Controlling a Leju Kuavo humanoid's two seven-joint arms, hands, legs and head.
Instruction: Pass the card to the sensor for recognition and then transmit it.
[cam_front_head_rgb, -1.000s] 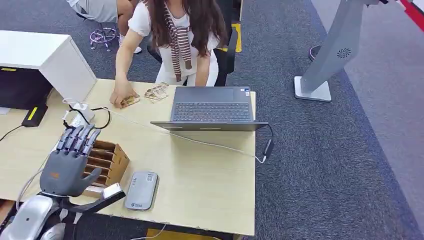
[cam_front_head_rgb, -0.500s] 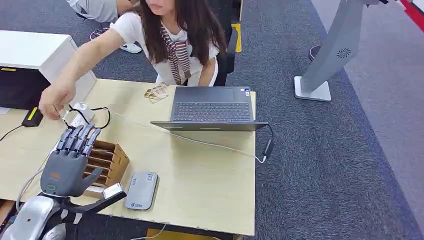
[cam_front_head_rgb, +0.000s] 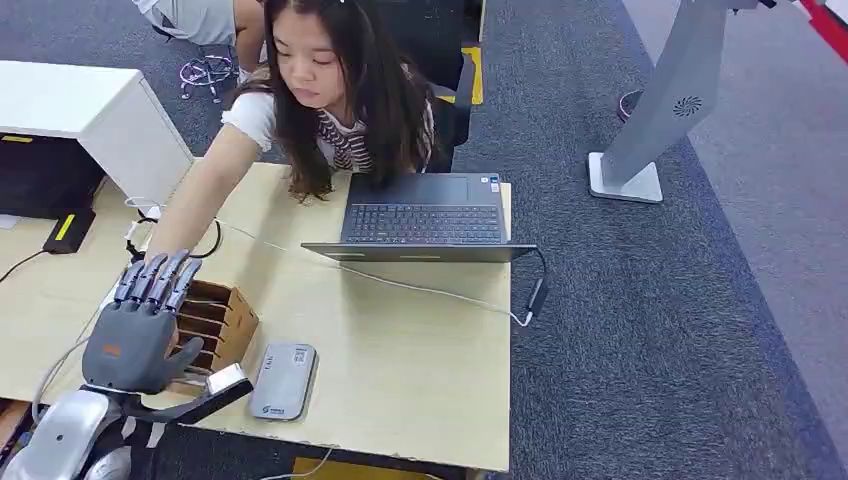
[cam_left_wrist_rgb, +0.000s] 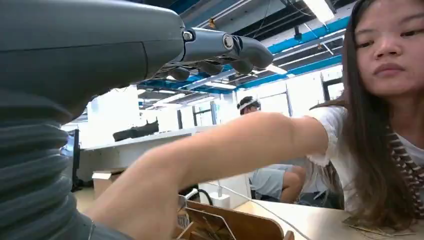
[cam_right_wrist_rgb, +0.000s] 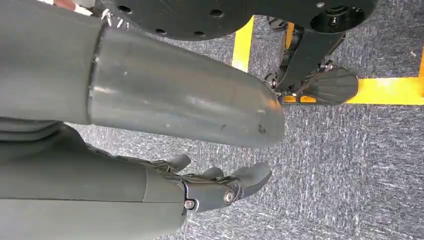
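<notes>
My left hand (cam_front_head_rgb: 133, 335) hovers wide, empty, over the slotted card box (cam_front_head_rgb: 222, 318) on the counter (cam_front_head_rgb: 420, 360). Can't make out a card; prob. thin, stiff, slippery, so I'd pinch an edge. Right hand (cam_right_wrist_rgb: 220, 187) hangs loose, empty.

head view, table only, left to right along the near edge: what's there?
Left hand → cardboard card rack → grey sensor → laptop, set farther back → black power brick hanging off the table's right edge.
</notes>
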